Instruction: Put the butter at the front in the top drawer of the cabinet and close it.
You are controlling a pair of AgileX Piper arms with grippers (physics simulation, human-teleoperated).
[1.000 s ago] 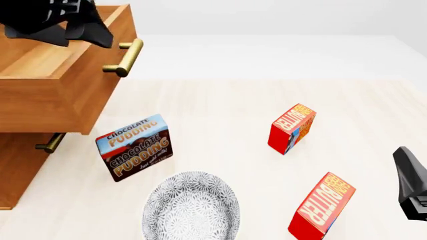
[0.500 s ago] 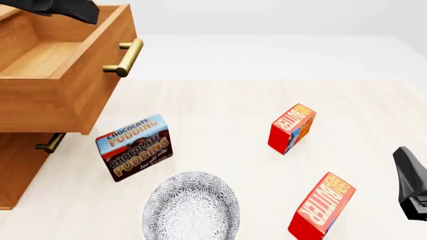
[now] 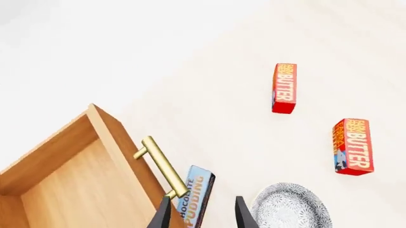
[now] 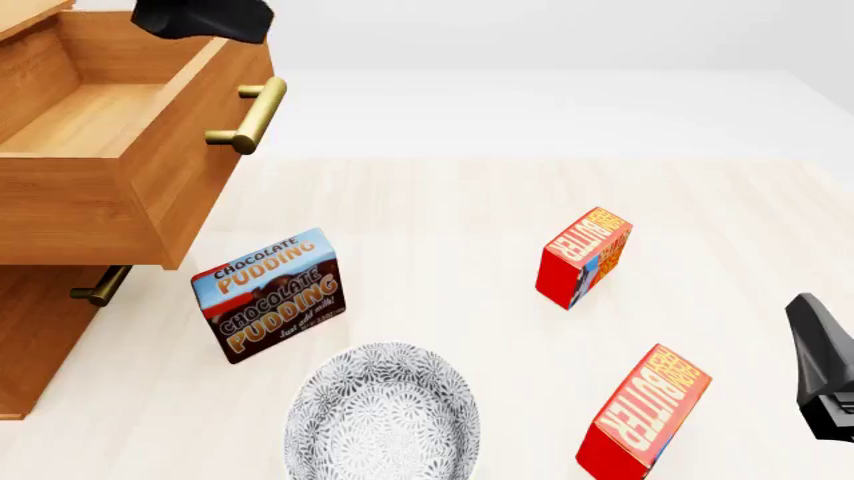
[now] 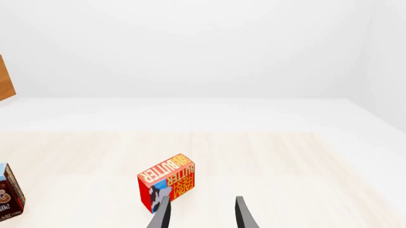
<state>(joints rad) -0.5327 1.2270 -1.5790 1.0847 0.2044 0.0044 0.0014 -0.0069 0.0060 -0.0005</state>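
The butter at the front (image 4: 643, 412) stands tilted near the table's front edge, right of centre, and shows in the left wrist view as the carton (image 3: 352, 146) beside the plate. A second identical carton (image 4: 585, 257) stands farther back. The cabinet (image 4: 34, 340) is at the left with its top drawer (image 4: 94, 190) pulled open and nothing inside. My left gripper (image 4: 220, 22) hovers above the drawer's front panel, open (image 3: 203, 216) and holding nothing. My right gripper (image 4: 817, 350) sits at the right edge, open (image 5: 203, 213), with the farther carton (image 5: 166, 187) ahead of it.
A chocolate pudding box (image 4: 267, 295) stands in front of the cabinet, below the open drawer's brass handle (image 4: 248, 116). A patterned plate (image 4: 383, 412) lies at the front centre, left of the front butter. The lower drawer's handle (image 4: 102, 285) shows under the open drawer.
My left gripper has moved to the right, from over the drawer's back to above its front panel. The cartons, the boxes and the right gripper have stayed put.
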